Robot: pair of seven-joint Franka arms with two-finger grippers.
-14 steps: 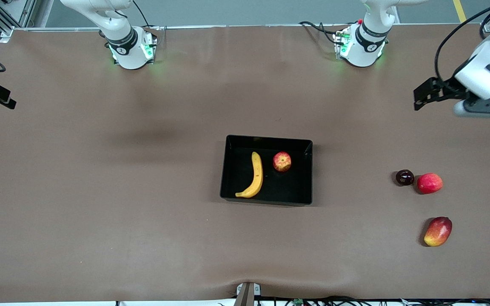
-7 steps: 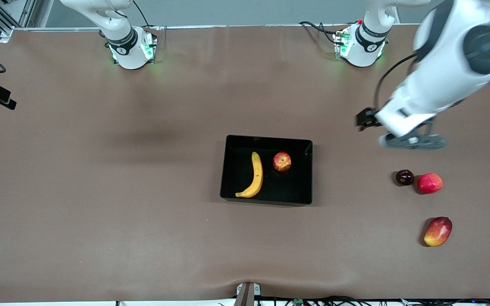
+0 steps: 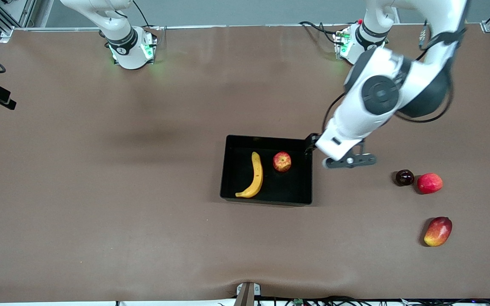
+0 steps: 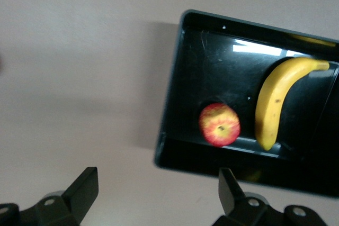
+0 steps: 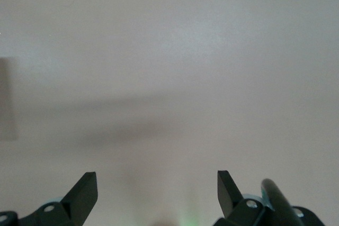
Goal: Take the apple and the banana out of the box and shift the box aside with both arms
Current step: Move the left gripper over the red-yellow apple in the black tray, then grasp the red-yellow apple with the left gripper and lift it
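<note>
The left gripper (image 4: 159, 194) is spread wide and empty; we see it hanging over the counter (image 3: 100, 212) at the box's (image 3: 266, 199) wall toward the left arm's end, with the corner of the box just ahead of its fingertips in the left wrist view. The right gripper (image 5: 157, 191) is likewise released and holds nothing. We see only bare counter under it, and the right arm waits off at its own end, its gripper at the left edge of the front view.

As far as we can judge, nothing of the task is done yet. The apple (image 3: 282, 161) and the banana (image 3: 253, 175) both lie inside the box, and the box sits in the middle of the counter, untouched by either arm. Taking out both fruits and shifting the box with both arms all remain.

The apple rests in the part of the box farther from the front camera and closer to the left arm's end, so it is the fruit closest to the left gripper, a short reach inward over the wall. The banana lies beside the apple, toward the right arm's end, its curved length running nearer to the front camera. We would expect the apple to be picked first.
</note>
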